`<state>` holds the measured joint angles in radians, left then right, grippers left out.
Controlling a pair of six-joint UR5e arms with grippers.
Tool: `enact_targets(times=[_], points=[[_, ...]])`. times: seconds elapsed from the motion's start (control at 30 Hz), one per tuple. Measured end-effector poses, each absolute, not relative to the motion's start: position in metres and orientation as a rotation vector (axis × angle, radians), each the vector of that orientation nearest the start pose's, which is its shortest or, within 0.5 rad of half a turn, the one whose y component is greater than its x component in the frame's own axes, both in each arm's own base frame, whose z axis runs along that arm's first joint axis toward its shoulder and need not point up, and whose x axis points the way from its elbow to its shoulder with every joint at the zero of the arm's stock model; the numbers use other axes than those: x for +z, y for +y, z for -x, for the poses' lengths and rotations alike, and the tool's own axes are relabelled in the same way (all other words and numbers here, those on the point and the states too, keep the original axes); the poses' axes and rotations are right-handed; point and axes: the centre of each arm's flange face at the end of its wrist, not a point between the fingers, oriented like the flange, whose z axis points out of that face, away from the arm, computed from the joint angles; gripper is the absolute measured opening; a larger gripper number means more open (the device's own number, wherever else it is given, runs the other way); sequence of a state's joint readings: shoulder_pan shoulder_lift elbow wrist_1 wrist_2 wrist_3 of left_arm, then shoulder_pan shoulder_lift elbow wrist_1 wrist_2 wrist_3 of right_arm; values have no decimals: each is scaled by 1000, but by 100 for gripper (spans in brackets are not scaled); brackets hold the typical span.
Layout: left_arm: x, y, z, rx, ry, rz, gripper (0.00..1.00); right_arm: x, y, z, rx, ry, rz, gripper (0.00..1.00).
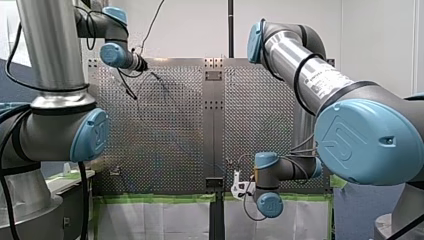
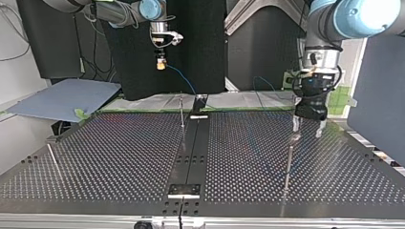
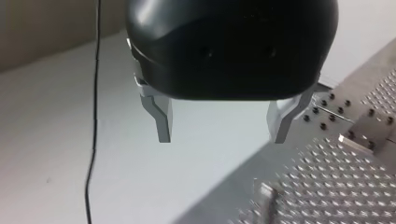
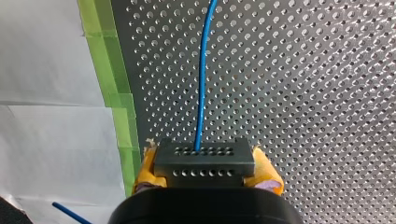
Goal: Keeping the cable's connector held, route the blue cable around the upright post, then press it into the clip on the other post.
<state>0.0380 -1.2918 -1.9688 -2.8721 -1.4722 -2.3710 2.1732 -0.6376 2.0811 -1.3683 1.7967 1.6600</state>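
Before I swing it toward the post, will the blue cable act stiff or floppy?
Probably springy rather than limp: the blue cable leaves the connector nearly straight, with a gentle curve. It looks thin, so it is likely light and should bend around the post easily. Slack could snag on the perforated table.

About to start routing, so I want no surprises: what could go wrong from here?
My right gripper holds the connector between yellow pads; tension on the blue cable might tug it loose. My left gripper, open and empty, hangs near a thin post and could knock it.
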Motion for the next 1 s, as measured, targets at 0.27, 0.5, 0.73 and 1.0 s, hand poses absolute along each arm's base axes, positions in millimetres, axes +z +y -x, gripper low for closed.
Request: enact_targets(times=[0.27,0.5,0.73,1.0], points=[[457,-123,-405,-596,1400,503,100,-80,-333,-364,1486,-1117,-1519,0],[471,-116,-417,-489,1423,512,100,-80,-334,-364,1487,-1117,-1518,0],[490,-112,-416,-395,1427,512,100,-80,-334,-365,1486,-1116,-1520,0],[473,-112,-419,-304,1531,498,100,-80,-335,-365,1482,-1116,-1524,0]])
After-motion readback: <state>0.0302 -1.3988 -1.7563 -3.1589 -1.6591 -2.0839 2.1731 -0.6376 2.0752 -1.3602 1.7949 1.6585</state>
